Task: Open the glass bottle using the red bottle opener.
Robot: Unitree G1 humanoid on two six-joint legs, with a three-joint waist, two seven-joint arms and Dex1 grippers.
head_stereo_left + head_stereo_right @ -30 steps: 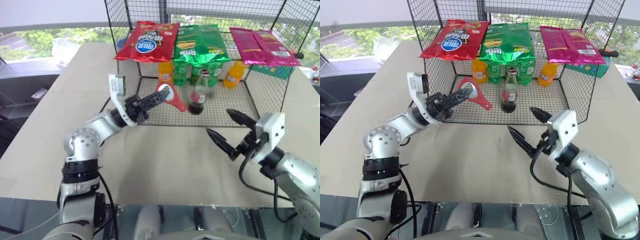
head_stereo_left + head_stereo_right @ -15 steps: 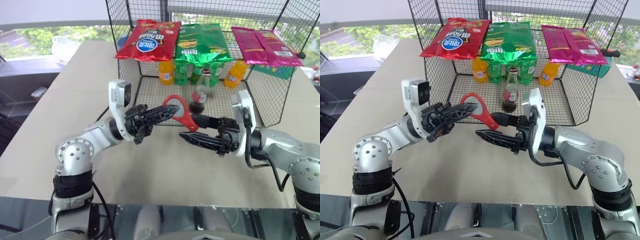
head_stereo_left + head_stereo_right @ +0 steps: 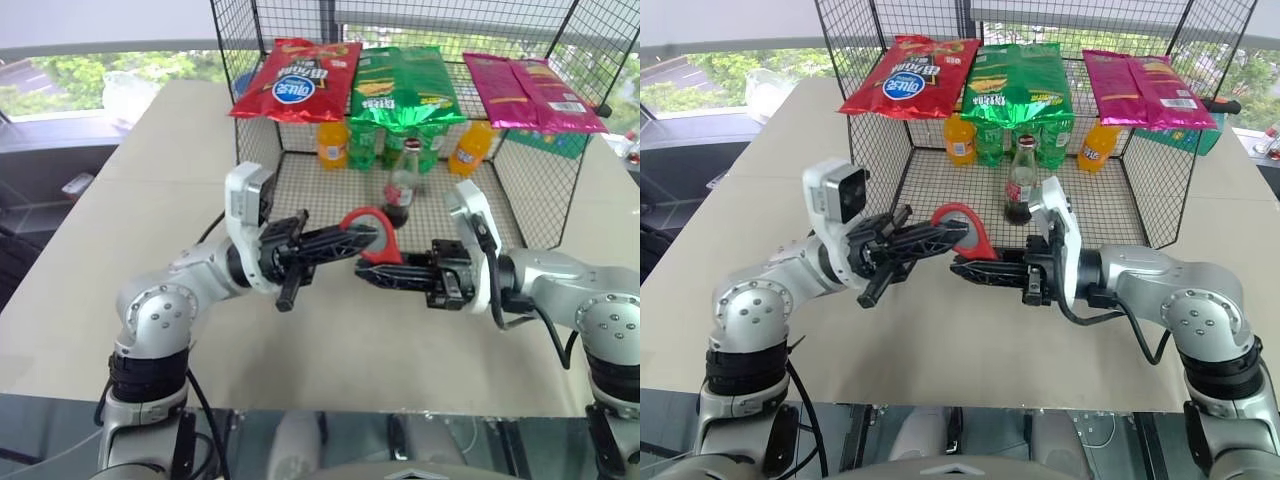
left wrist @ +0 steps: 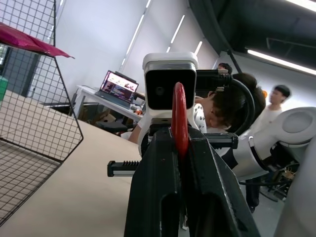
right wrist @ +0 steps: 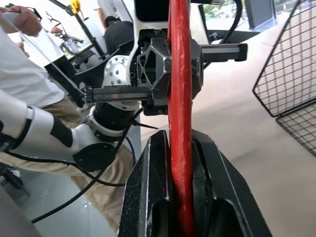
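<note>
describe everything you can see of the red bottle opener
The red bottle opener is a thin, flat piece, plastic by the look, with an oval ring head and a short handle. It is off the table, in front of the wire rack, standing on edge. The left gripper clamps its ring end and the right gripper its handle end, both shut on it.

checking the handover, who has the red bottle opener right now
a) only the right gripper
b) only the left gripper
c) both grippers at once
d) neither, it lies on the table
c, the red bottle opener sits clamped in the left gripper at its ring end and in the right gripper at its handle end, held above the table in front of the glass bottle; both wrist views show the red strip pinched between the fingers.
</note>
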